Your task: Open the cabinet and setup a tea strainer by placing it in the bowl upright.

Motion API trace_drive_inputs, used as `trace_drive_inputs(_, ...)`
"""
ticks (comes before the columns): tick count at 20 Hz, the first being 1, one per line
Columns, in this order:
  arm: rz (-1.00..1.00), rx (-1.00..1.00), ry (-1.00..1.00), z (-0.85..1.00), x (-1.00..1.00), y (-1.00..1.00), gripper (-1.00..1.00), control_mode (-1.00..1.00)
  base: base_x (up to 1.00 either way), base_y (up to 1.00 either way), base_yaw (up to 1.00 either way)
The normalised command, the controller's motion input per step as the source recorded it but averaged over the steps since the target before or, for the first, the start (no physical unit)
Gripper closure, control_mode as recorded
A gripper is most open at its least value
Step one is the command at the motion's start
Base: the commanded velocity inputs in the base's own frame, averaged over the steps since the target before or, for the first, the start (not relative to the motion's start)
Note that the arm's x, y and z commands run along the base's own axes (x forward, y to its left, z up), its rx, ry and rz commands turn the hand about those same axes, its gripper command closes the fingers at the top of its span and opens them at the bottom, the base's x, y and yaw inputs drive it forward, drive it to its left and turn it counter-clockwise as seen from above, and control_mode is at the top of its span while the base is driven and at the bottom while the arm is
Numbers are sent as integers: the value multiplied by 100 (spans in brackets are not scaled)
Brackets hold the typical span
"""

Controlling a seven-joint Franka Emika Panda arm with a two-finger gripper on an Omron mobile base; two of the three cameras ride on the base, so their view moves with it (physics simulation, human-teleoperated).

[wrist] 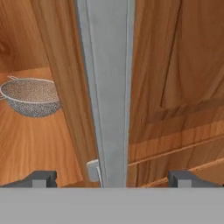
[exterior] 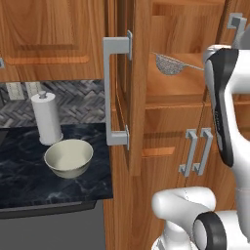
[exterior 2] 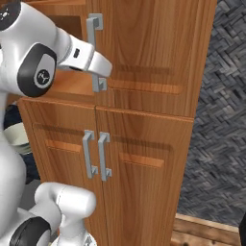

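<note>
The cabinet's left tall door (exterior: 139, 102) stands swung open, edge-on, with its long grey bar handle (exterior: 110, 93) facing left. Inside, the silver mesh tea strainer (exterior: 169, 64) lies on the wooden shelf; the hand view has this tea strainer (wrist: 31, 96) at its left. The cream bowl (exterior: 69, 157) rests on the dark counter, left of the open door. My gripper (wrist: 113, 178) is open, one fingertip (wrist: 41, 178) on each side of the right tall door's grey bar handle (wrist: 107, 87), apart from it. In the right base view the hand sits at that handle (exterior 2: 95, 53).
A paper-towel roll (exterior: 47, 117) stands just behind the bowl. Below the shelf is a pair of shorter doors with short grey handles (exterior 2: 96, 154). The dark marble counter (exterior: 29, 185) ends at the cabinet's side. A patterned grey wall (exterior 2: 221, 120) lies right of the cabinet.
</note>
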Motion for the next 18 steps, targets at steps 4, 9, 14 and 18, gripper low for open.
trace_drive_inputs(4,4,6,-6,0,38,-21,-100,-100,0,0,0)
trace_drive_inputs(9,11,0,0,0,42,-23,-100,-100,0,0,0)
trace_drive_inputs(14,10,0,0,0,31,-7,-100,-100,0,0,0)
trace_drive_inputs(18,6,0,0,0,10,0,-100,-100,0,0,0)
